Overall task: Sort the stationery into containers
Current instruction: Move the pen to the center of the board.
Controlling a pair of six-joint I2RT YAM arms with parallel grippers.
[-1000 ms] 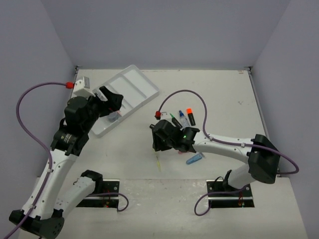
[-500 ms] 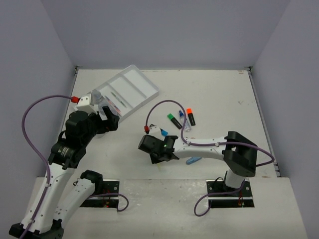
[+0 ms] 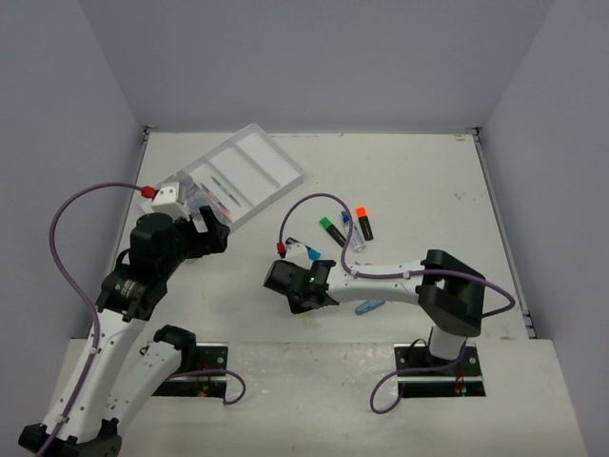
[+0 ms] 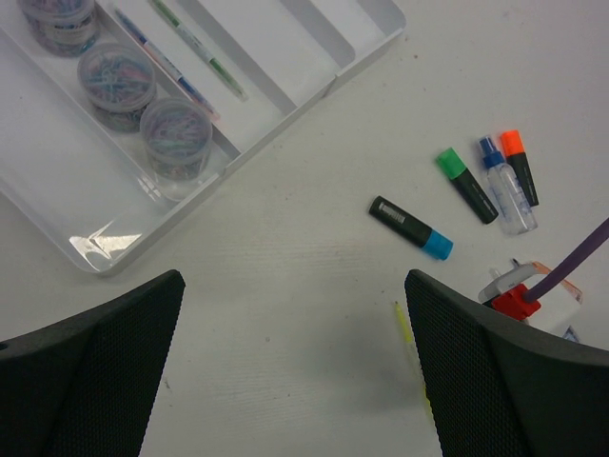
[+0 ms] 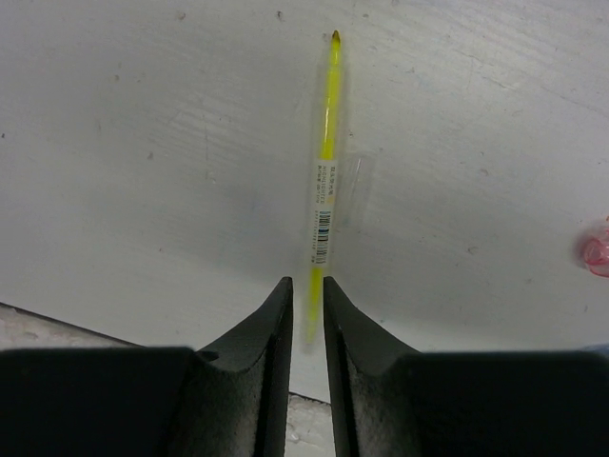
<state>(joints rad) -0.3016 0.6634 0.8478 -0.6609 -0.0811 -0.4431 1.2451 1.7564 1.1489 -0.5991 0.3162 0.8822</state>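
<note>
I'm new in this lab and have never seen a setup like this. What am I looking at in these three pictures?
Two robot arms are bolted at a table's near edge. The top picture looks down on both; the other two come from cameras on each wrist. The left gripper is wide open and empty near a white tray holding three clear jars and pens. Loose on the table lie highlighters and a blue-capped bottle. The right gripper has its fingers close on either side of a yellow pen; whether they pinch it yet is unclear.
</note>
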